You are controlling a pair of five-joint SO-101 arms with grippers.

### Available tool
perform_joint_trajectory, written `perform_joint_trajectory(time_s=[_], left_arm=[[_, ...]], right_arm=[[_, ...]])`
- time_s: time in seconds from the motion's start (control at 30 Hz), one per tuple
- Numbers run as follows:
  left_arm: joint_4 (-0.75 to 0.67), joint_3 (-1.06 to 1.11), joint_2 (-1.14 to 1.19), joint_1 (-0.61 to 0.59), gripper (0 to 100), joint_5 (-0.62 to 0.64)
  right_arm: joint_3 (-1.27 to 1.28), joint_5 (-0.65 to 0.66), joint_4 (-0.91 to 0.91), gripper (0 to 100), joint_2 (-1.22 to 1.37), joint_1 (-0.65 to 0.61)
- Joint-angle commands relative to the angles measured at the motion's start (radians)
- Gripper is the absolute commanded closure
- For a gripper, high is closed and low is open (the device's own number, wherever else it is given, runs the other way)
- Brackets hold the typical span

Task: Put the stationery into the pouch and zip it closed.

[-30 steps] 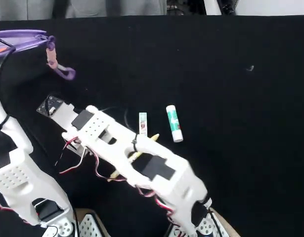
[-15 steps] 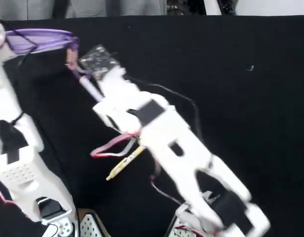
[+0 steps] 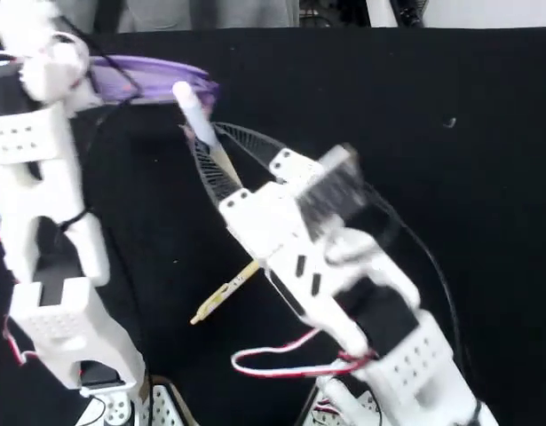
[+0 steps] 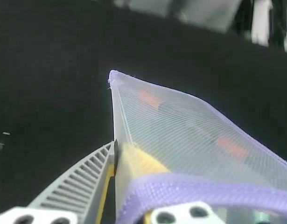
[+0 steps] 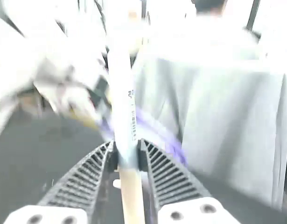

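Both arms up: left jaws clamp pouch (image 3: 148,71), right jaws grip pen (image 3: 197,111) just beside pouch; pencil (image 3: 224,291) on table (image 3: 432,89).

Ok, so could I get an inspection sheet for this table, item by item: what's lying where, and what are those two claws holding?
Surface: black table.
Job's things: purple-edged mesh pouch held at the far left, with orange shapes showing through the mesh. A white pen is held with its end by the pouch's purple rim. A yellow pencil lies on the table.
Clutter: nothing seen.
End effectors: left end effector is shut on the pouch's edge. The right end effector is shut on the pen.
Cables: red and white wires loop loose beside the right arm.
Surroundings: grey cloth hanging in folds beyond the table's far edge.
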Motion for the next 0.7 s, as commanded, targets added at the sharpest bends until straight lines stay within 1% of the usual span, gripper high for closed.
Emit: perform_joint_trajectory(time_s=[0.0, 0.1, 0.23, 0.33, 0.47, 0.67], left_arm=[[0.003, 0.005, -0.032, 0.042, 97, 0.012], [0.003, 0.036, -0.015, 0.050, 97, 0.017], [0.003, 0.108, -0.015, 0.053, 97, 0.058], [0.003, 0.134, -0.014, 0.090, 97, 0.060], [0.003, 0.127, -0.014, 0.131, 97, 0.071], [0.003, 0.127, -0.014, 0.159, 97, 0.066]], right_arm=[[0.082, 0.002, -0.173, 98.8, -0.117, 0.012], [0.194, -0.003, -0.310, 98.8, -0.188, 0.009], [0.329, -0.006, -0.486, 98.8, -0.246, 0.003], [0.383, -0.005, -0.605, 98.8, -0.251, -0.026], [0.400, 0.000, -0.713, 98.8, -0.213, -0.061], [0.349, 0.000, -0.861, 98.8, -0.058, -0.061]])
